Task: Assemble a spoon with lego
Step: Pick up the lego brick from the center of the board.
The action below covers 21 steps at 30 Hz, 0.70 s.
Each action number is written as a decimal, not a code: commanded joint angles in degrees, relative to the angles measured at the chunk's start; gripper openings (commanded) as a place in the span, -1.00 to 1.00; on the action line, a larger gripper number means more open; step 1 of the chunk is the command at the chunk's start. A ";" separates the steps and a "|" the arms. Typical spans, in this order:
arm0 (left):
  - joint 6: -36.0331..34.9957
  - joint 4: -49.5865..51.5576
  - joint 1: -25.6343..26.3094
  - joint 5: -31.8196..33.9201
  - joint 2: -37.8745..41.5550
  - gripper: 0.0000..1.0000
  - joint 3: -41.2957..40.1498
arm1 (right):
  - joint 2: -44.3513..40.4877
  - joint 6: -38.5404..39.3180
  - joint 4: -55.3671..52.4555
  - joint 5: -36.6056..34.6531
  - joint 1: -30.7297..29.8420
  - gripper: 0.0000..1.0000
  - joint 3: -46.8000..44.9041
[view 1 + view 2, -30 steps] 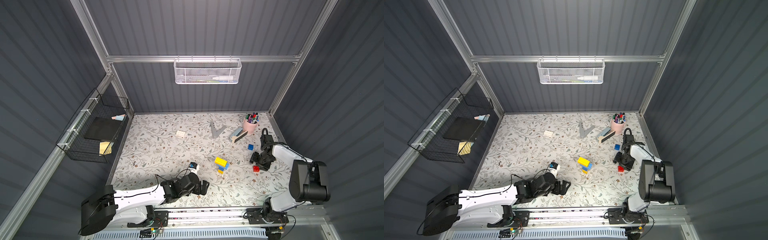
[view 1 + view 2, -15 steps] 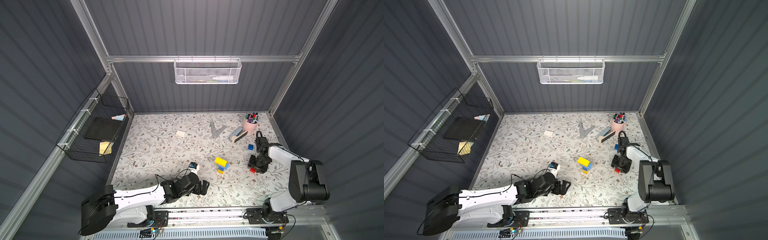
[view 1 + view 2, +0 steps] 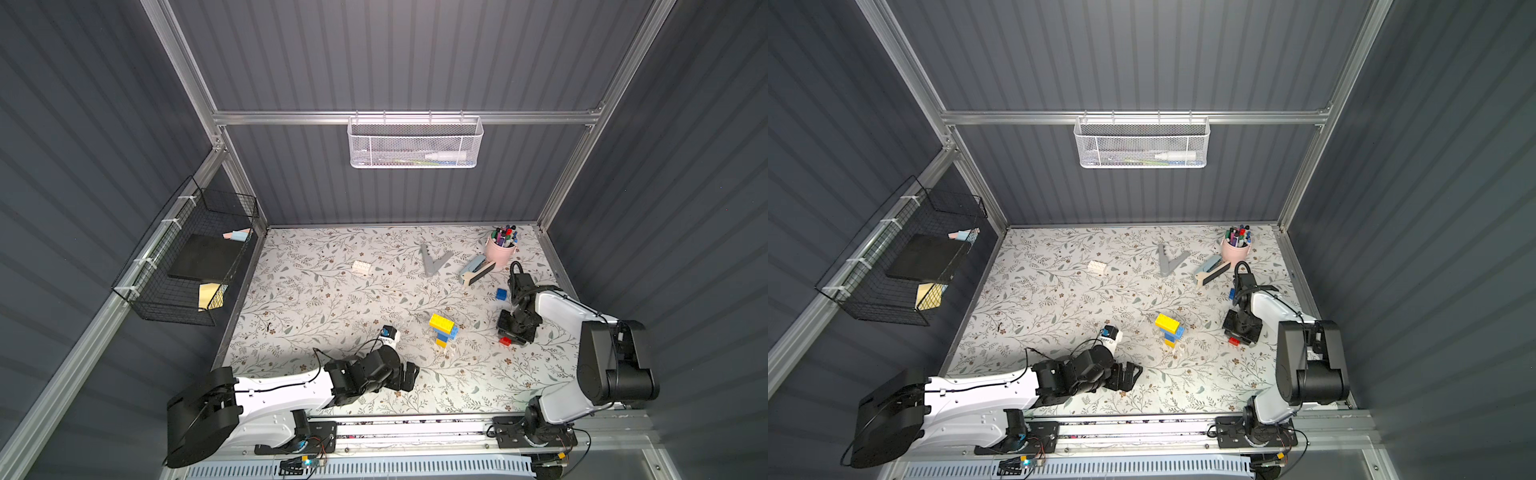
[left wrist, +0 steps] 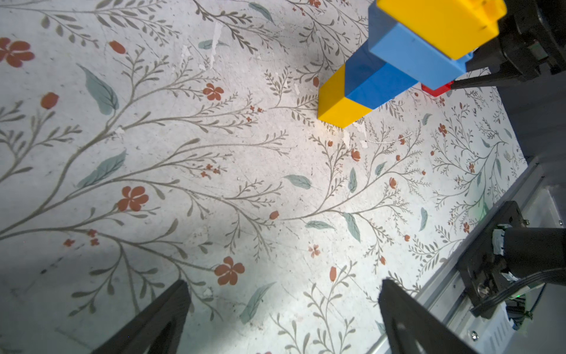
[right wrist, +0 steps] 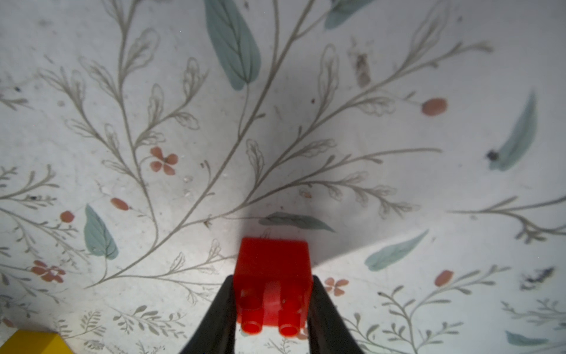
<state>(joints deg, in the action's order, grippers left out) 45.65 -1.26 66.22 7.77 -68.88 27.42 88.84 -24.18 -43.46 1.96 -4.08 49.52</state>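
Observation:
The part-built spoon (image 3: 443,330) (image 3: 1169,330), a stack of yellow and blue lego, stands mid-table; the left wrist view shows it as well (image 4: 382,70). My right gripper (image 5: 272,294) is shut on a small red brick (image 5: 272,275), a finger pressed on each side and the studs facing the camera. In both top views this red brick (image 3: 505,341) (image 3: 1234,341) shows at the tip of the right gripper (image 3: 514,332), low at the mat. My left gripper (image 4: 283,294) (image 3: 409,376) hovers open and empty near the front edge. Loose blue (image 3: 501,294) and white (image 3: 361,267) bricks lie apart.
A grey V-shaped piece (image 3: 432,262), a pink cup of pens (image 3: 500,249) and a light-blue tool (image 3: 476,270) sit at the back right. A black wire basket (image 3: 187,266) hangs on the left wall and a white mesh basket (image 3: 413,143) on the back wall.
My right gripper has shifted toward the front over the red brick and its jaws have closed on it. The left arm has not moved.

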 commanded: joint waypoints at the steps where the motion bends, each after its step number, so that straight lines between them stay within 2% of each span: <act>1: -2.09 -0.87 -0.21 -0.85 -1.57 0.99 3.28 | -2.10 0.01 -3.70 -0.95 -1.54 -0.46 2.09; 9: -4.26 3.64 -2.11 -1.46 1.54 0.99 10.80 | -10.43 3.72 -13.56 -0.74 -13.04 -0.54 10.04; 13: -4.60 8.03 -5.73 -2.84 2.27 0.98 14.98 | -11.49 6.23 -19.08 -0.70 -19.21 -0.59 15.65; 18: -7.37 12.09 -10.11 -5.57 -0.14 0.98 20.54 | -11.35 13.05 -22.01 0.72 -24.51 -0.73 20.07; 21: -9.68 13.23 -11.64 -7.70 -3.29 0.99 23.73 | -10.51 17.84 -23.03 0.90 -26.93 -0.69 22.12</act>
<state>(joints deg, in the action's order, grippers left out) 39.70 7.92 55.40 2.96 -69.73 48.34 77.56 -13.10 -62.24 2.39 -29.43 69.58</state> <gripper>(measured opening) 0.992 0.342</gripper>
